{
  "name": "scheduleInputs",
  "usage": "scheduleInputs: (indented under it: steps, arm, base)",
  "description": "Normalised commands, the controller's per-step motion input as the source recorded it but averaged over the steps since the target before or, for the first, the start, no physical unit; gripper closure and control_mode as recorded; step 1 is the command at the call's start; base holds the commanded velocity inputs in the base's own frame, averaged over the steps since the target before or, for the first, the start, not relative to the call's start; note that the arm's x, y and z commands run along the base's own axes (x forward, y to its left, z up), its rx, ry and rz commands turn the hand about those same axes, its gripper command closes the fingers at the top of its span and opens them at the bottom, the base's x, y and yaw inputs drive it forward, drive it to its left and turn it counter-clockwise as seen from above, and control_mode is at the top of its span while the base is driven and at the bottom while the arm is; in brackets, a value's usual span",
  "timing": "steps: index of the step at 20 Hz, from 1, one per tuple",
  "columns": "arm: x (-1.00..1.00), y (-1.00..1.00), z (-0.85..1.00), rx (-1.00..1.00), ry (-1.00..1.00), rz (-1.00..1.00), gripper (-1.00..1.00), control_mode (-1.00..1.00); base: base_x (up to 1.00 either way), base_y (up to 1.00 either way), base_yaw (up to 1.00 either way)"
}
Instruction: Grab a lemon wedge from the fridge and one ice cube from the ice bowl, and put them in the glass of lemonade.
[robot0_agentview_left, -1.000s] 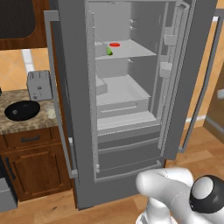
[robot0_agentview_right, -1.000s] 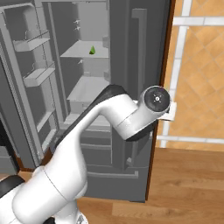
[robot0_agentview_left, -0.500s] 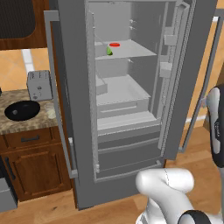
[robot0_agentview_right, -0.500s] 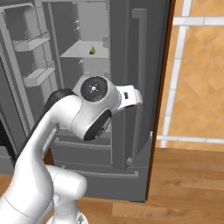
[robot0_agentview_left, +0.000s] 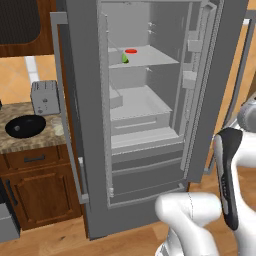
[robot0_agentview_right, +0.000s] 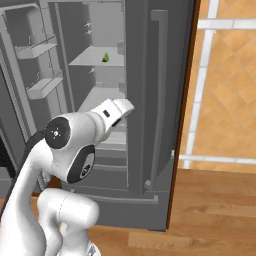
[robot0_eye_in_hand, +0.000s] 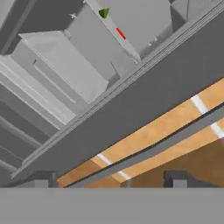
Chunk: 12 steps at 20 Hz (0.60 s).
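**Fridge open, lemon wedge on upper shelf, claw released and empty**

The fridge (robot0_agentview_left: 150, 115) is seen with its doors swung open, the grey interior and two lower drawers exposed. The lemon wedge (robot0_agentview_left: 125, 58) is found on an upper shelf inside the fridge, just beside a flat red round item (robot0_agentview_left: 131, 51) lying slightly behind it on the same shelf. From the right base view the lemon wedge (robot0_agentview_right: 105, 58) is seen at the front part of that shelf, beyond the inner edge of the right door. In the hand view the lemon wedge (robot0_eye_in_hand: 104, 12) appears near the top, with the red item (robot0_eye_in_hand: 120, 33) close to it.

The gripper (robot0_eye_in_hand: 109, 183) is shown with its two dark finger tips set wide apart at the bottom of the hand view; nothing is held between them. It is kept well apart from the shelf and the wedge, outside the fridge, facing the right door's edge.

The ice bowl (robot0_agentview_left: 25, 125), glossy and black, is placed on the granite counter (robot0_agentview_left: 15, 142) left of the fridge, with a grey toaster (robot0_agentview_left: 45, 97) standing behind it. The white arm (robot0_agentview_right: 75, 150) is seen bent in front of the lower fridge.
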Motion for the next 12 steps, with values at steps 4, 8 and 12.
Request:
scheduleInputs:
  steps: [4,8,12]
  arm:
    - [-0.05,0.24,0.53,-0.43,-0.01,0.02,-1.00,-1.00]
    - [0.00,0.26,0.58,-0.50,0.03,-0.01,-1.00,-1.00]
    - [0.00,0.34,0.32,-0.41,0.02,0.00,-1.00,-1.00]
  base:
    - [0.00,0.00,0.00]
    - [0.00,0.00,0.00]
    - [0.00,0.00,0.00]
